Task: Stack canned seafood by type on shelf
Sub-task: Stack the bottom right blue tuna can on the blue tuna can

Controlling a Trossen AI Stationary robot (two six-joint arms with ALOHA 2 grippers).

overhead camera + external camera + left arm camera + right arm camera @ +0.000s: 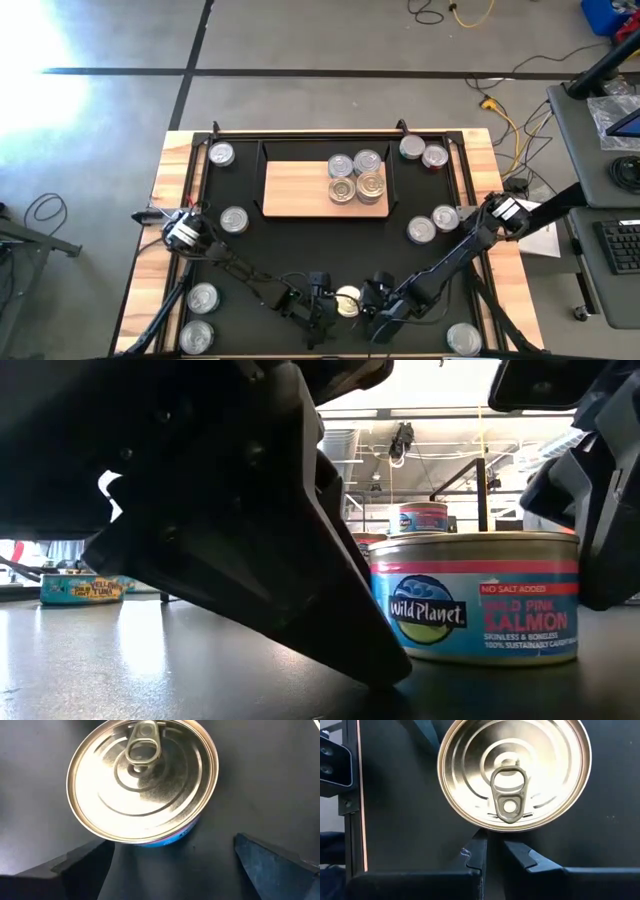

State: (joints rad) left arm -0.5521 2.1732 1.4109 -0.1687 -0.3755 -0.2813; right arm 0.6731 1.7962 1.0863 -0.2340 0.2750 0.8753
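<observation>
A salmon can (347, 301) with a gold pull-tab top and a blue and red label (475, 600) stands upright on the black mat near the table's near edge, between my two grippers. My left gripper (172, 865) is open at the can's left; the can (142, 780) stands just beyond its fingertips. My right gripper (493, 840) is shut at the can's right, its tips right at the can's rim (515, 770). The light-wood shelf (295, 190) lies farther back and carries a group of cans (357, 178) on its right half. My left gripper touches nothing on the can; one finger (385, 670) comes down to the mat beside the can's left foot. My right gripper has its shut fingertips (480, 842) against or just short of the can's side below the rim (492, 826); I cannot tell whether they touch.
Loose cans stand around the mat: at the far left (221, 154), the left middle (234, 220), the near left (203, 296) (197, 337), the far right (412, 148) (435, 157), the right middle (421, 230) (445, 217) and the near right (463, 338).
</observation>
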